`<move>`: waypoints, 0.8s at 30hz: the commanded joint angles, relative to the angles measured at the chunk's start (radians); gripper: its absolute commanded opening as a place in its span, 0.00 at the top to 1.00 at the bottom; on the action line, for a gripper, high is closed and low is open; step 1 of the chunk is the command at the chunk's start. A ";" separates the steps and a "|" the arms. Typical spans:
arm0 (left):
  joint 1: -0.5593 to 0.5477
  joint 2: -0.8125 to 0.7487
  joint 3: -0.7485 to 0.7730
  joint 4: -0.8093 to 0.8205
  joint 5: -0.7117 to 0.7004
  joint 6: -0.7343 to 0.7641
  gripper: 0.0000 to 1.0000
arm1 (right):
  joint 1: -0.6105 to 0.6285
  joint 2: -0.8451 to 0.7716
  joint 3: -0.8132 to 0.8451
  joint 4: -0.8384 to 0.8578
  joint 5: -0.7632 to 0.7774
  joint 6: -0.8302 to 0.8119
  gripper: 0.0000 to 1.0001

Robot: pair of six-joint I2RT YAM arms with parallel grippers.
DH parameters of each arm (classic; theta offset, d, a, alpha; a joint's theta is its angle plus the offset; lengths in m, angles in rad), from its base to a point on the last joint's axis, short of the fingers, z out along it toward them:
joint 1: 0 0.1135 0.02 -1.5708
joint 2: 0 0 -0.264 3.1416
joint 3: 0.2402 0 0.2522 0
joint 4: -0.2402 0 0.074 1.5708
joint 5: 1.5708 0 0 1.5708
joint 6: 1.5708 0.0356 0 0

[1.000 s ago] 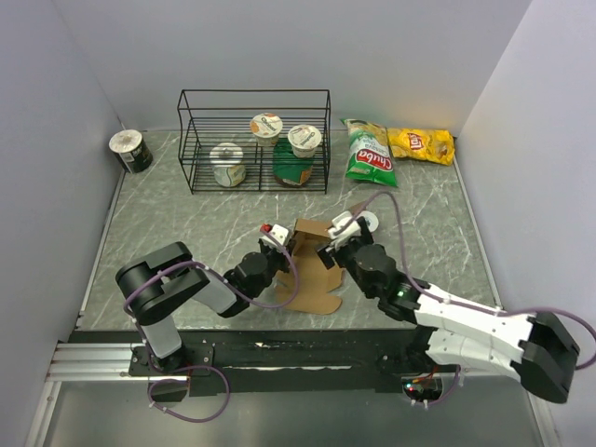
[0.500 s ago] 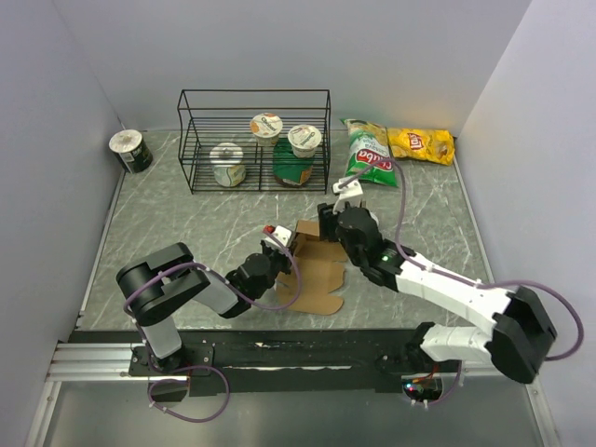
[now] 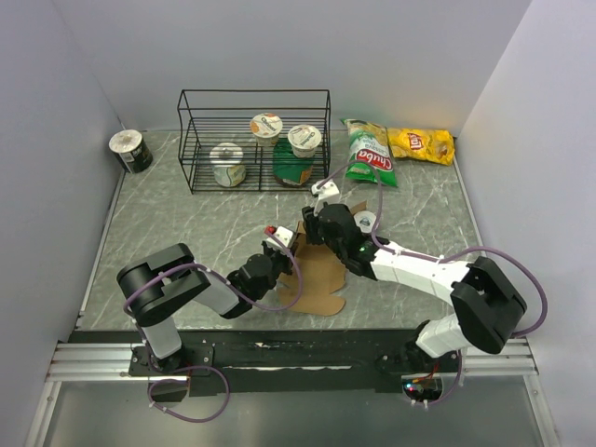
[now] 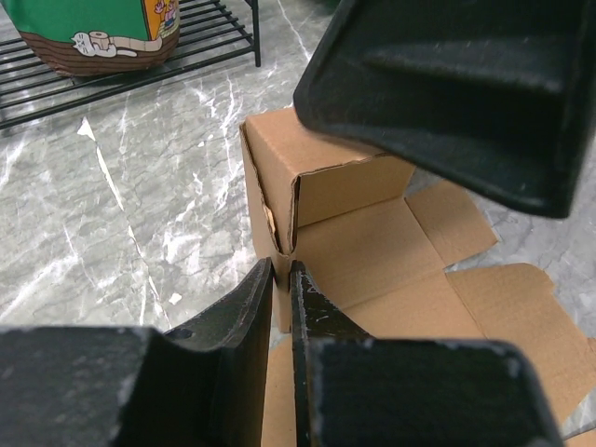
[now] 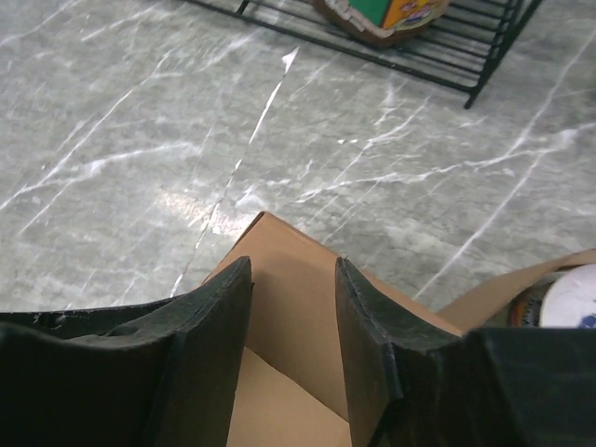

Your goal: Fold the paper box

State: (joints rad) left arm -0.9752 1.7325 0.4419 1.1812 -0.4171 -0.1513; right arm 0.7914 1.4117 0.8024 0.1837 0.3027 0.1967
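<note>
The paper box (image 3: 318,272) is brown cardboard, partly folded, with two walls raised at a corner and other flaps flat on the table. My left gripper (image 3: 280,246) is shut on the near edge of a raised wall (image 4: 279,233) at the box's left side. My right gripper (image 3: 311,220) is open and hovers over the box's far wall. In the right wrist view its fingers (image 5: 219,307) straddle the top of that wall (image 5: 293,298) without closing on it. The box's floor and flat flaps (image 4: 372,251) show in the left wrist view.
A black wire rack (image 3: 253,140) at the back holds yogurt cups (image 3: 266,127) and a green package (image 3: 293,168). Two chip bags (image 3: 369,154) lie at the back right. A dark can with a white lid sits at the far left. A white cup (image 3: 367,222) stands behind my right arm.
My right arm has swung from the box's right side to its far edge, and its open gripper now sits over the back wall. My left gripper has kept its grip in place.
</note>
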 commanded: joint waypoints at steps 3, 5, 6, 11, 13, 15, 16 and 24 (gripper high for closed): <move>-0.010 -0.007 0.018 0.006 -0.008 -0.013 0.83 | -0.001 0.003 0.014 0.063 -0.074 0.001 0.55; -0.010 -0.004 0.021 0.006 -0.009 -0.013 0.82 | 0.002 0.012 0.001 0.053 -0.070 0.004 0.55; -0.011 -0.001 0.021 0.008 -0.009 -0.011 0.82 | 0.003 0.015 -0.002 0.045 -0.070 0.003 0.56; -0.011 0.004 0.026 0.008 -0.011 -0.019 0.82 | 0.006 0.042 -0.022 0.034 -0.066 0.004 0.57; -0.010 0.007 0.029 -0.002 -0.015 -0.021 0.81 | 0.011 0.050 -0.023 0.017 -0.057 -0.003 0.57; -0.011 0.010 0.034 -0.005 -0.022 -0.019 0.80 | 0.015 0.059 -0.017 0.004 -0.036 -0.016 0.57; -0.011 0.012 0.035 -0.006 -0.022 -0.021 0.78 | 0.019 0.064 -0.016 -0.013 -0.028 -0.025 0.57; -0.010 0.038 0.046 -0.003 -0.028 -0.044 0.70 | 0.025 0.061 -0.035 -0.024 0.006 -0.037 0.57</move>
State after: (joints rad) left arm -0.9794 1.7401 0.4553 1.1545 -0.4252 -0.1711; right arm 0.8112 1.4685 0.7921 0.2081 0.2779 0.1661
